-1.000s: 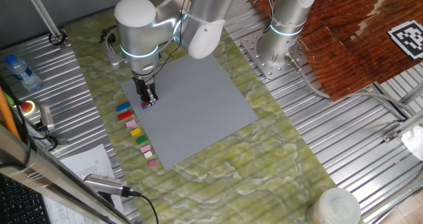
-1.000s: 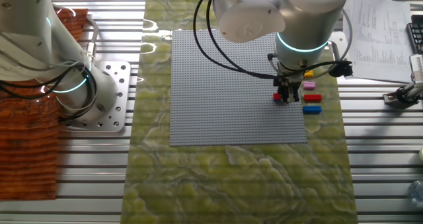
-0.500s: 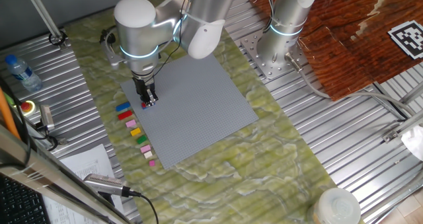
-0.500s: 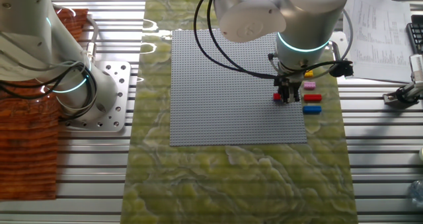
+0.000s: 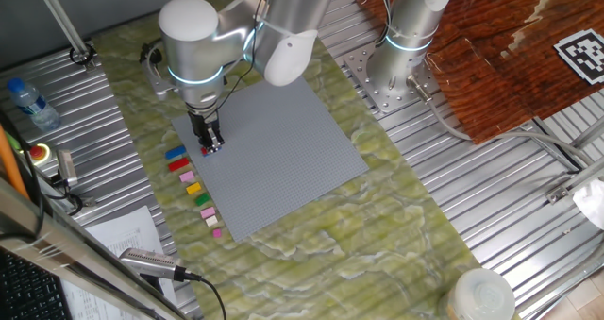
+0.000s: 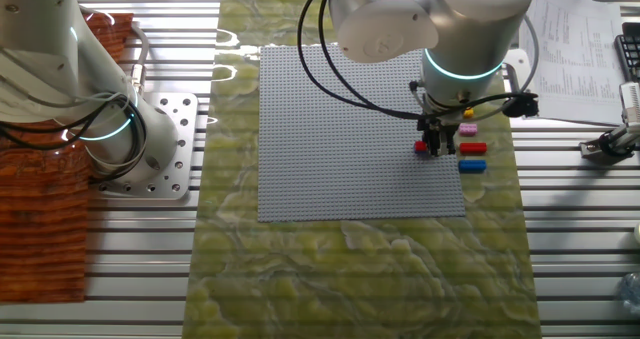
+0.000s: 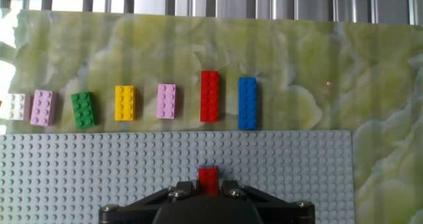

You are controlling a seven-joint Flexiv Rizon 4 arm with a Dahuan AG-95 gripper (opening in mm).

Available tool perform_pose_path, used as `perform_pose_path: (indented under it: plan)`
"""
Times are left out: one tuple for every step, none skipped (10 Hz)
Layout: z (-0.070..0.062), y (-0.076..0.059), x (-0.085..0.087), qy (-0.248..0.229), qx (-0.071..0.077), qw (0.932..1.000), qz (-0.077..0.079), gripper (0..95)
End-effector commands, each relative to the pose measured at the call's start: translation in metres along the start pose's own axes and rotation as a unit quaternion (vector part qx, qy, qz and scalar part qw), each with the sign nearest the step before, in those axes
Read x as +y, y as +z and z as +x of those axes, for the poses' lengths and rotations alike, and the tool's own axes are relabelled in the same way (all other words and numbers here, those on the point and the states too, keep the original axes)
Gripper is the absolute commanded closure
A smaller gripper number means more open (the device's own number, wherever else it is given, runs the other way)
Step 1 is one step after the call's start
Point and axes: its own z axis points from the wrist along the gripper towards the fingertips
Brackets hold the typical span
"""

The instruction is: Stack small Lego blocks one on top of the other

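Observation:
My gripper (image 7: 207, 186) is shut on a small red Lego block (image 7: 207, 175), held low at the grey baseplate (image 7: 99, 171) near its edge. It shows in one fixed view (image 5: 209, 145) and in the other fixed view (image 6: 432, 149), where the red block (image 6: 420, 147) peeks out beside the fingers. Past the plate's edge a row of blocks lies on the green mat: blue (image 7: 247, 102), red (image 7: 209, 96), pink (image 7: 166, 101), yellow (image 7: 125, 103), green (image 7: 83, 110), pink (image 7: 43, 107), white (image 7: 14, 106). I cannot tell whether the held block touches the studs.
The second arm's base (image 5: 392, 75) stands on the slatted metal table behind the plate. A water bottle (image 5: 28, 103) and papers (image 5: 123, 235) lie at the left. A white container (image 5: 481, 296) stands at the front right. The loose block row (image 5: 193, 188) borders the plate's left edge.
The arm's upper body has shifted slightly left; the gripper tip with the red block stays at almost the same spot on the plate.

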Motion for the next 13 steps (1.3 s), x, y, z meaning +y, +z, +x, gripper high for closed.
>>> perform_pose_path:
  plan:
    - [0.000, 0.006, 0.000, -0.003, 0.000, 1.0000, -0.002, 95.0]
    - [0.000, 0.006, 0.000, -0.003, 0.000, 1.0000, -0.003, 95.0]
    - [0.000, 0.007, -0.001, -0.003, 0.000, 1.0000, -0.003, 95.0]
    - [0.000, 0.009, -0.001, -0.002, 0.001, 1.0000, -0.002, 95.0]
    - [0.000, 0.013, -0.001, -0.002, 0.000, 1.0000, -0.003, 95.0]
    - [0.000, 0.017, -0.001, -0.001, -0.001, 1.0000, -0.003, 95.0]
    - [0.000, 0.017, -0.001, -0.001, -0.001, 1.0000, -0.005, 95.0]
    - [0.000, 0.017, -0.001, -0.001, -0.001, 1.0000, -0.006, 95.0]
    - [0.000, 0.017, -0.001, -0.001, -0.002, 1.0000, -0.008, 95.0]
    - [-0.001, 0.017, -0.001, 0.000, -0.001, 1.0000, -0.009, 95.0]
    - [-0.001, 0.017, -0.001, 0.000, 0.000, 1.0000, -0.008, 95.0]
    - [-0.001, 0.017, -0.001, 0.001, 0.001, 1.0000, -0.006, 95.0]
    - [-0.001, 0.017, -0.001, 0.002, 0.003, 1.0000, -0.007, 95.0]
